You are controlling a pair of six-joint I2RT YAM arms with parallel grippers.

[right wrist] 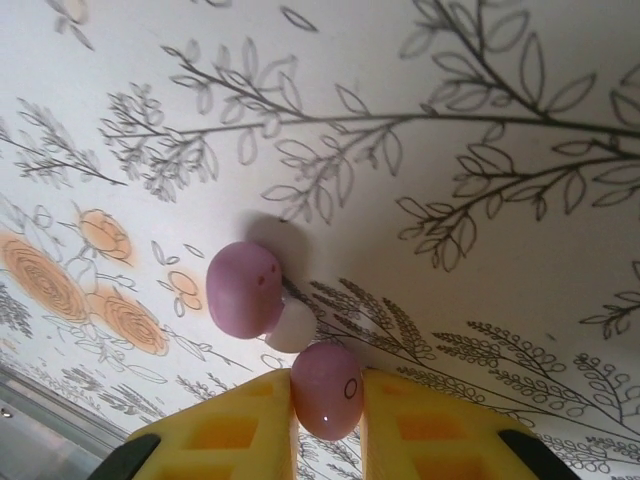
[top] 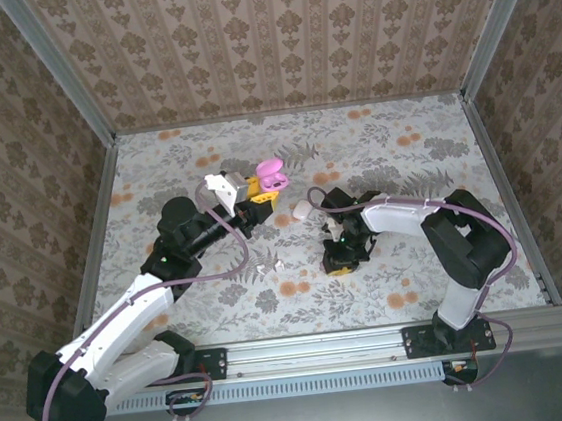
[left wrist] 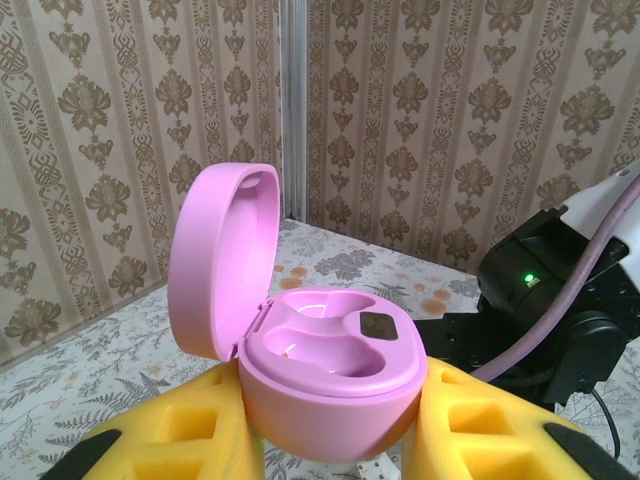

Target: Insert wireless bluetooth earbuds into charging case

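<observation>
Left wrist view: the left gripper clamps the open, glossy pink plastic charging case, wells empty; right wrist view: the right gripper pinches one bean-sized magenta earbud, the second earbud lying just beside on the floral table.

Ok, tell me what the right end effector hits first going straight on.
Likely the loose earbud just ahead-left of the held earbud; otherwise the floral table. Depth is unclear.

My tabletop: pale fern-and-flower print with orange blooms. Brown damask wallpaper walls on three sides. Aluminium posts in the upper corners, rail along the bottom.
</observation>
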